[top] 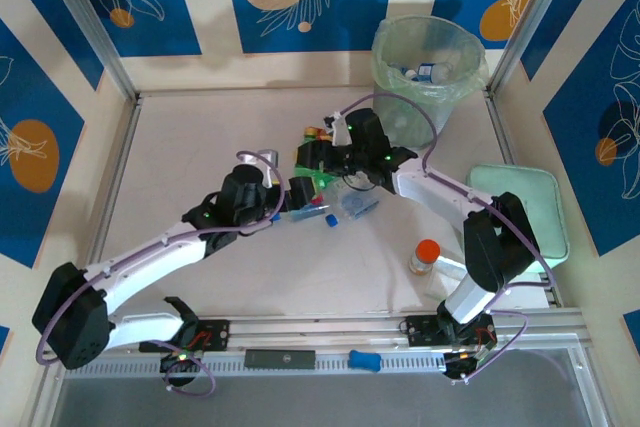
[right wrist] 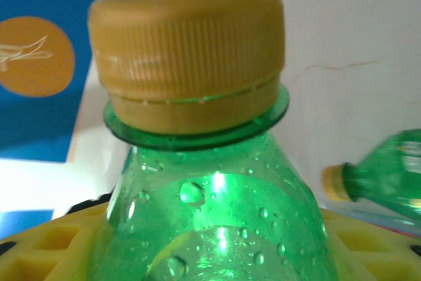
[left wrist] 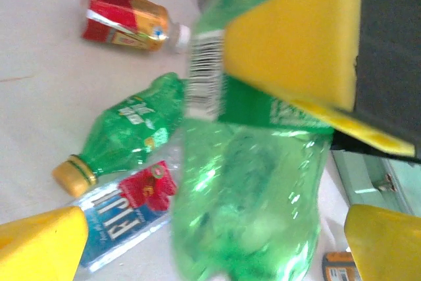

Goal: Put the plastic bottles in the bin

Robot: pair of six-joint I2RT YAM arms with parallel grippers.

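Your left gripper (left wrist: 210, 245) stands wide open, with its yellow pads (left wrist: 39, 241) far apart on either side of the green bottle (left wrist: 250, 189). Your right gripper (right wrist: 210, 255) is clamped on this bottle, around its body. Other bottles (left wrist: 131, 129) lie on the table (top: 200, 127) near it. The bin (top: 400, 97) stands well apart, at the far right corner.
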